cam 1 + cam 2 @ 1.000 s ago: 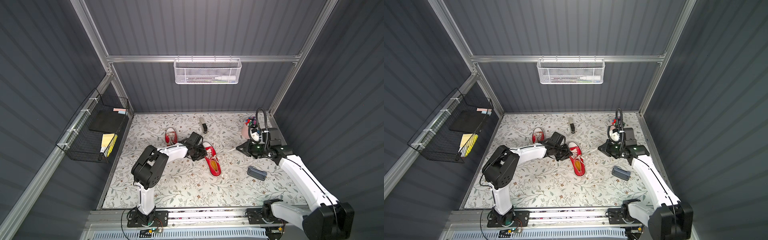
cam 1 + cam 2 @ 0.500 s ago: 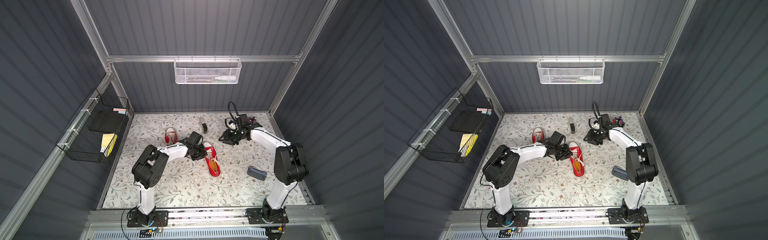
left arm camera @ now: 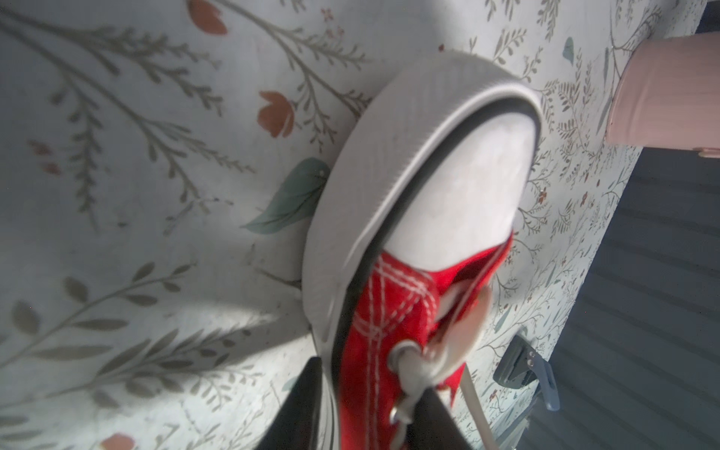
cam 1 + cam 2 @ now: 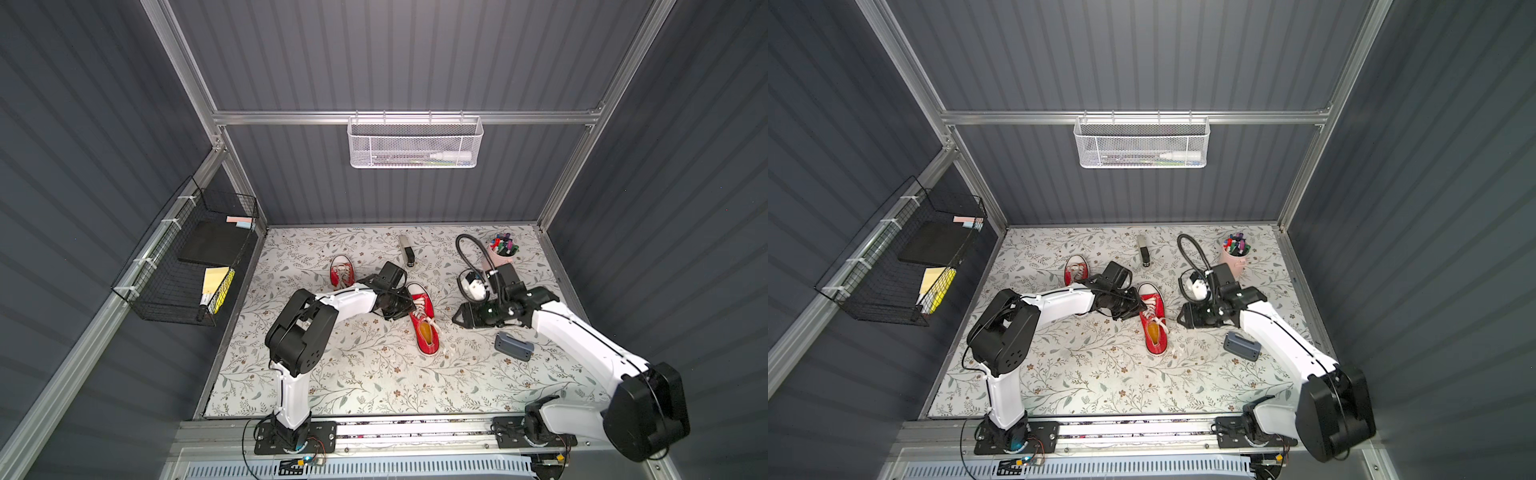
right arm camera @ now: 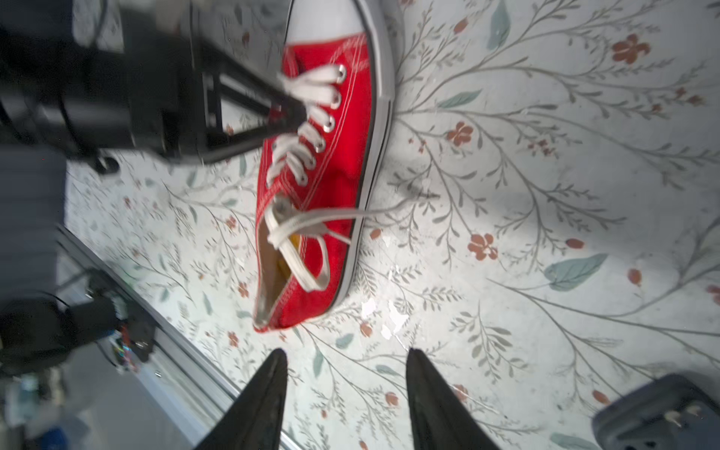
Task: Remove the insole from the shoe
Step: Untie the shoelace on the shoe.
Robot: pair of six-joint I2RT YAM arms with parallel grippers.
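Note:
A red shoe (image 4: 424, 318) (image 4: 1153, 318) (image 5: 331, 156) lies mid-table, its toe toward the back wall. The yellowish insole (image 4: 428, 331) (image 4: 1154, 331) shows in its heel opening. My left gripper (image 4: 409, 307) (image 3: 370, 409) is partly open around the shoe's (image 3: 389, 311) laced side. One finger lies outside the sole and the other sits among the laces. To the right of the shoe and apart from it, my right gripper (image 4: 459, 319) (image 4: 1183, 320) (image 5: 345, 362) is open with nothing between its fingers.
A second red shoe (image 4: 341, 272) lies behind the left arm. A grey stapler-like block (image 4: 514, 347) (image 5: 658, 413) sits just in front of the right arm. A pink cup of markers (image 4: 500, 251) (image 3: 670, 89) stands at the back right.
My right gripper has moved from the right side toward the shoe and now sits beside it, open. The left gripper has stayed at the shoe.

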